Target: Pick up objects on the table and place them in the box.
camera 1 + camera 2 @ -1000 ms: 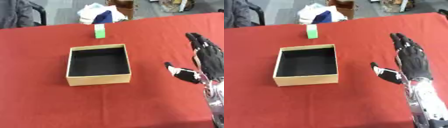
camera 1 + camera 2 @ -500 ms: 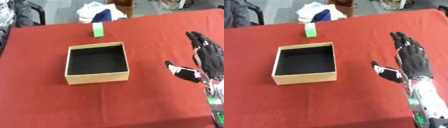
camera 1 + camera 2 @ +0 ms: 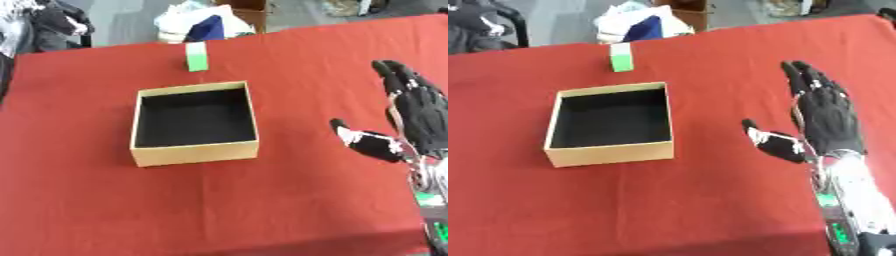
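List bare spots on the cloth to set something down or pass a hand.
Bare red cloth lies left of the box, along the near edge, and between the box and the open right hand. The only tight gap is between the box's far wall and the green block.

A bench (image 3: 105, 210) covered in red cloth fills most of the view. Beyond its far edge, a heap of white and dark blue material (image 3: 203, 25) is seen on the grey floor (image 3: 122, 20). Dark clothing (image 3: 479, 25) is visible at the far left corner.
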Robot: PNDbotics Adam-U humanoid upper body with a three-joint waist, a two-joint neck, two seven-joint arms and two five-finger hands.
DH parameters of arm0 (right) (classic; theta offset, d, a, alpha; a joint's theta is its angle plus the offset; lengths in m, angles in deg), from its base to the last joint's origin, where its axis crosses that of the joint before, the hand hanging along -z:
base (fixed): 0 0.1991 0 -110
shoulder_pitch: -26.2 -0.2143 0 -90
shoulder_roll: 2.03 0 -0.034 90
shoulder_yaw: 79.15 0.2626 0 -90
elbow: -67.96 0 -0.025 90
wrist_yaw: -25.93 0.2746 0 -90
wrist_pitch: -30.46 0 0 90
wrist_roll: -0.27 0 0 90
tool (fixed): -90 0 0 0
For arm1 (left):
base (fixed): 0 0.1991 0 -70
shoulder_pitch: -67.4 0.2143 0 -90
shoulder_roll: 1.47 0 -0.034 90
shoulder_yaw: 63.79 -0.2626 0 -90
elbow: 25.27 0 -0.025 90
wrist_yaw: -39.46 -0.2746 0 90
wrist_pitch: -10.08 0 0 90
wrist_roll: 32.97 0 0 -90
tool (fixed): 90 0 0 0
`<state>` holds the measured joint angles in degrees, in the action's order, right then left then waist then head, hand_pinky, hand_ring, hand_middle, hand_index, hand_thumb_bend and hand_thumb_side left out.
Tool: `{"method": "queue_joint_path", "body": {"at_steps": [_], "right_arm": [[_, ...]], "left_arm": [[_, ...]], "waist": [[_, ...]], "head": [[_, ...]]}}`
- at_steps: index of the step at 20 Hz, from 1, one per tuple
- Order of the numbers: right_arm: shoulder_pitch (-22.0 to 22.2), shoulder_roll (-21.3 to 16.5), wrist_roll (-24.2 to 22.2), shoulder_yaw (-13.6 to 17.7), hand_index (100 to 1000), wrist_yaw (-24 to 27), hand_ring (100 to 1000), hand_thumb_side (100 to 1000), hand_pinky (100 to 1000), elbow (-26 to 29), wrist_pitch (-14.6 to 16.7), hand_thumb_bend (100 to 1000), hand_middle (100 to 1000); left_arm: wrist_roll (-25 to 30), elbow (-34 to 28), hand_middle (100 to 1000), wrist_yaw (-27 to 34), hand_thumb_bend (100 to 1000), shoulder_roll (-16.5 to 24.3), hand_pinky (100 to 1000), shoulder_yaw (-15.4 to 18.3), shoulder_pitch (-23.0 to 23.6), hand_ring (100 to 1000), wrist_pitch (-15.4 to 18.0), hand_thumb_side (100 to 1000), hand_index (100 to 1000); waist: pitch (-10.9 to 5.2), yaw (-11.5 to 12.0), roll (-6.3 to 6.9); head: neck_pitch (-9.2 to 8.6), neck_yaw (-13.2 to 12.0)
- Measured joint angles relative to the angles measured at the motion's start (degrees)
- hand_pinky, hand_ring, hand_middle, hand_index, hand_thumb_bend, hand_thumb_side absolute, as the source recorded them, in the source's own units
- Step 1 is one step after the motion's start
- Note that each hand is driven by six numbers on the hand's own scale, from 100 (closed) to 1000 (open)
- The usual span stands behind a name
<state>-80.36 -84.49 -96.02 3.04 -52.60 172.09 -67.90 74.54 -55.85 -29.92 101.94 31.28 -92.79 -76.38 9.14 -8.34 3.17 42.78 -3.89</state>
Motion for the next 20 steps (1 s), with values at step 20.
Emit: {"method": "queue_joint_path", "body": {"at_steps": [20], "right_arm": [[-1.84,-0.04,0.37,-0.76,1000,1.83,872,534,760,0.58,0.94,480,904]], "left_arm": [[1.27,-7.52,784,0.04,661,-6.58,820,-0.95,0.63,824,9.34,436,886]], "waist": [[3.90,-5.04,1.52]], "head": [[-2.12,-1.80]]}}
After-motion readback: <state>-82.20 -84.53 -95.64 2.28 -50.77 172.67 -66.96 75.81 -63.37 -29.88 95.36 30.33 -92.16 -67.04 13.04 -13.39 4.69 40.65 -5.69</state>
